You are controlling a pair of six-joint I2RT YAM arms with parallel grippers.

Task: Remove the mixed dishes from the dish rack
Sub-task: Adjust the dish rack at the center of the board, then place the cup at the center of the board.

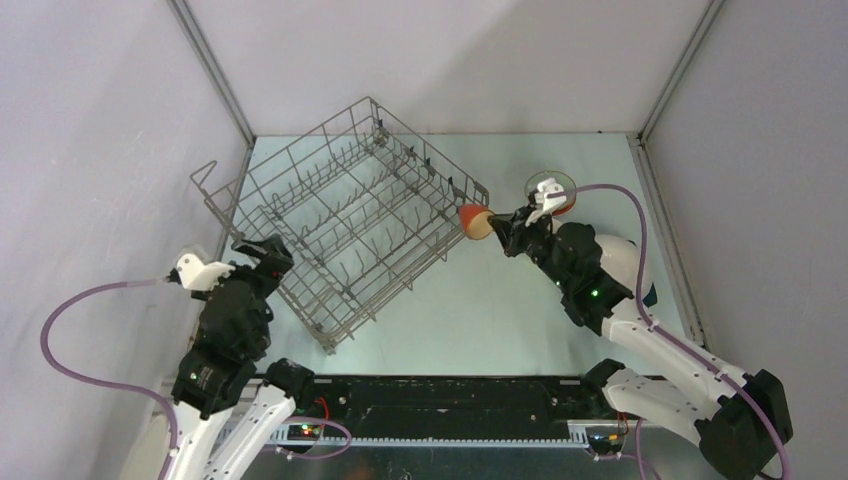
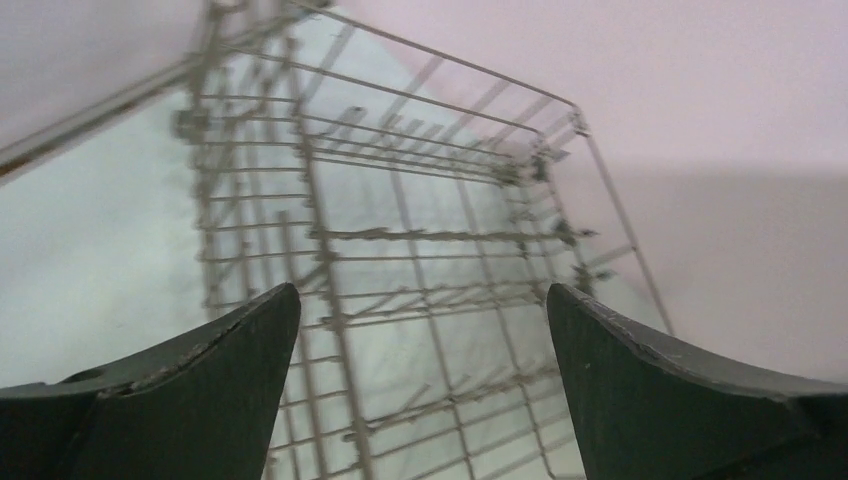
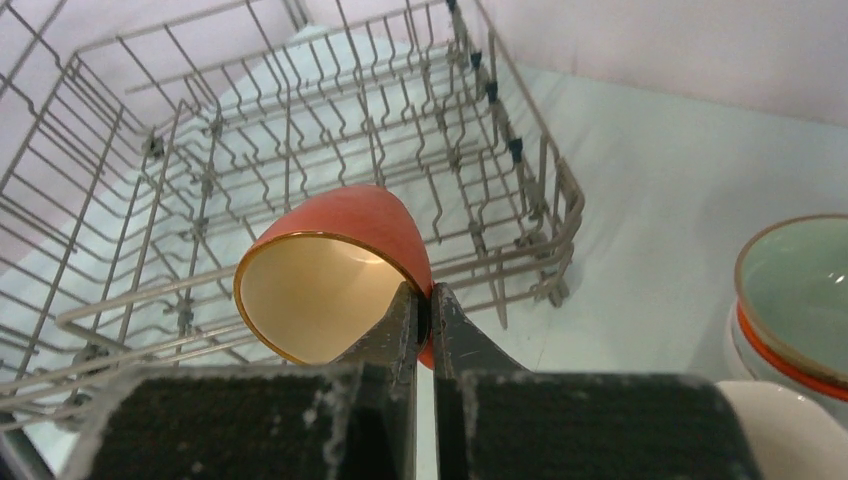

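Note:
The dish rack, a grey wire basket, sits skewed at the table's centre-left, and no dishes show in it. Just off its right corner a small orange mug with a cream inside hangs tipped on its side. My right gripper is shut on its rim. In the right wrist view the mug opens toward the camera, the right gripper pinches its wall, and the rack lies behind. My left gripper stands open over the rack's near-left edge. The left gripper holds nothing, with rack wires below it.
A pale green bowl with an orange outside is stacked on white dishes right of the rack. In the top view the bowl is partly hidden behind my right wrist. Grey walls close in on the left, back and right.

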